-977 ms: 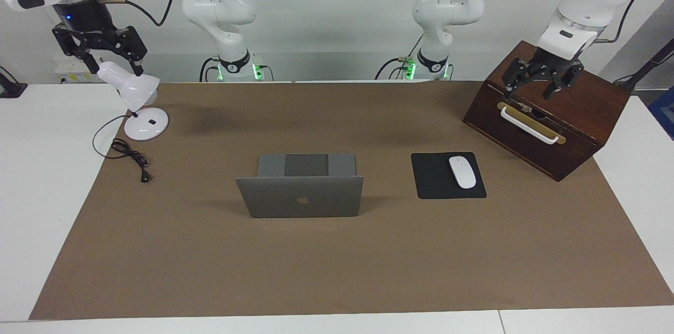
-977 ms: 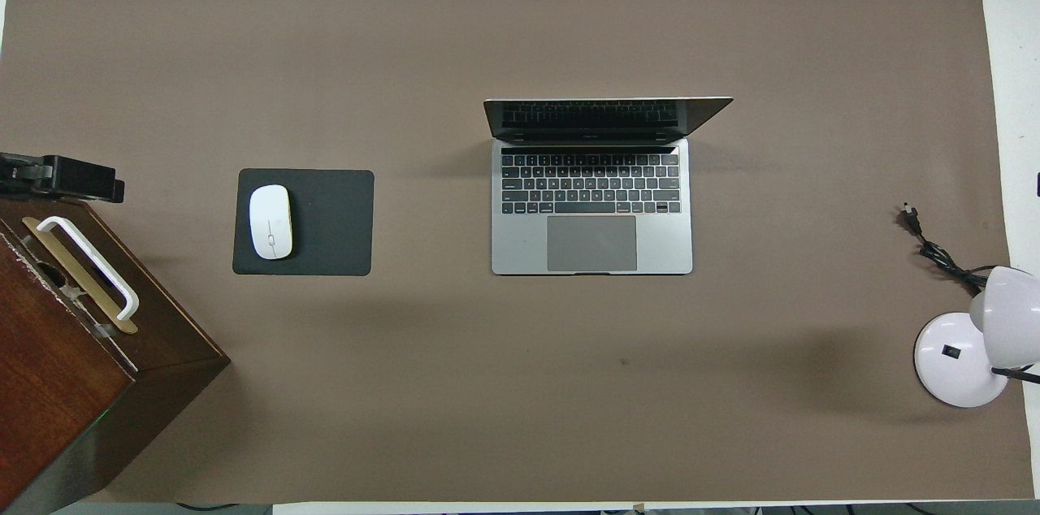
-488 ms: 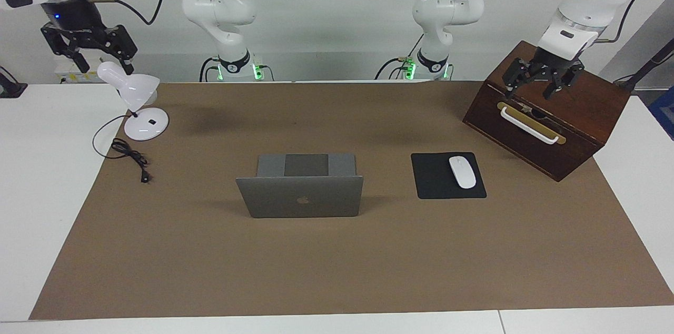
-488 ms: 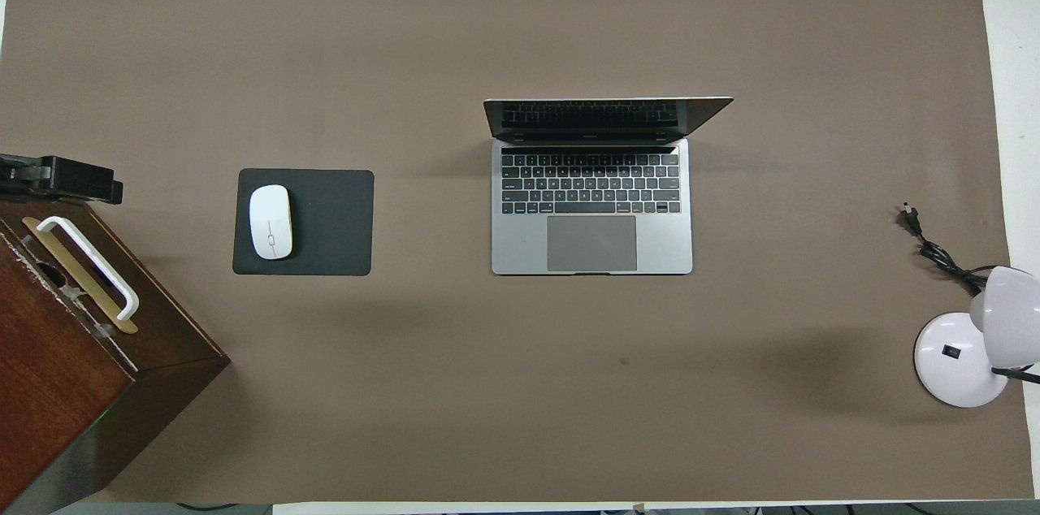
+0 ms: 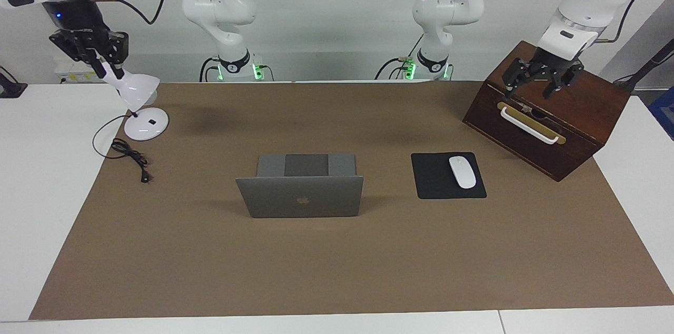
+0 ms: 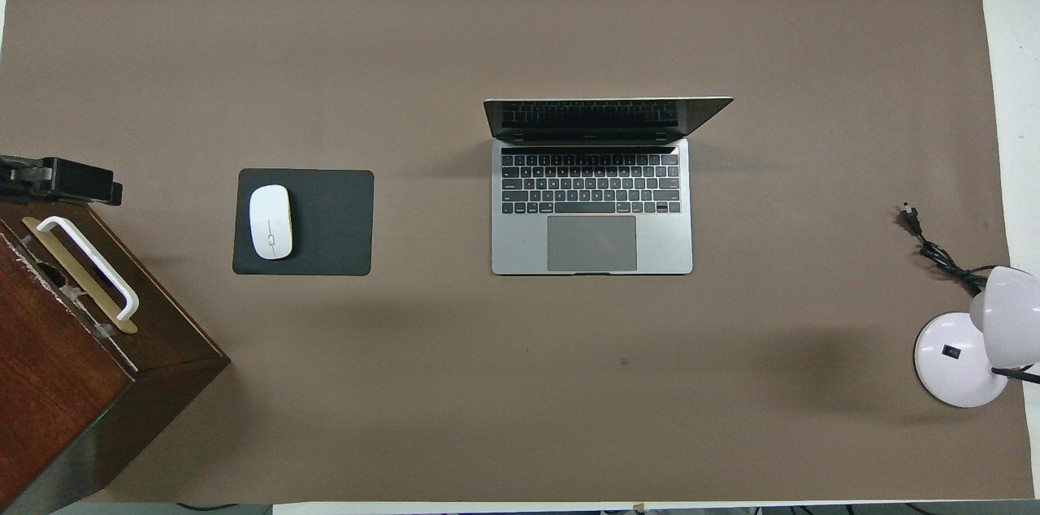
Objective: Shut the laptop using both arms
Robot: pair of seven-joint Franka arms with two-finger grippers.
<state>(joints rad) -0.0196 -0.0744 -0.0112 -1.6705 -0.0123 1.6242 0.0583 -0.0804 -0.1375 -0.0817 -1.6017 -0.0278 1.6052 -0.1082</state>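
Your laptop [image 5: 300,194] sits open in the middle of the surface [image 5: 337,271], its lid upright with the logo facing away from the robots, and it has not shifted over the last second. The only real change is at the right arm's end: the right hand [image 5: 92,55] has changed its outline above the white desk lamp [image 5: 138,99] near that corner, going from a broad one to a narrower one. You cannot tell from here whether its fingers are spread or pressed together.

The left hand [image 5: 538,84] has kept its place over the wooden box [image 5: 547,113] at the left arm's corner, fingers spread and empty.

So, as I read it, closing has not started. Neither hand is near the lid, and you should expect both arms to travel toward the middle before anything touches the laptop.
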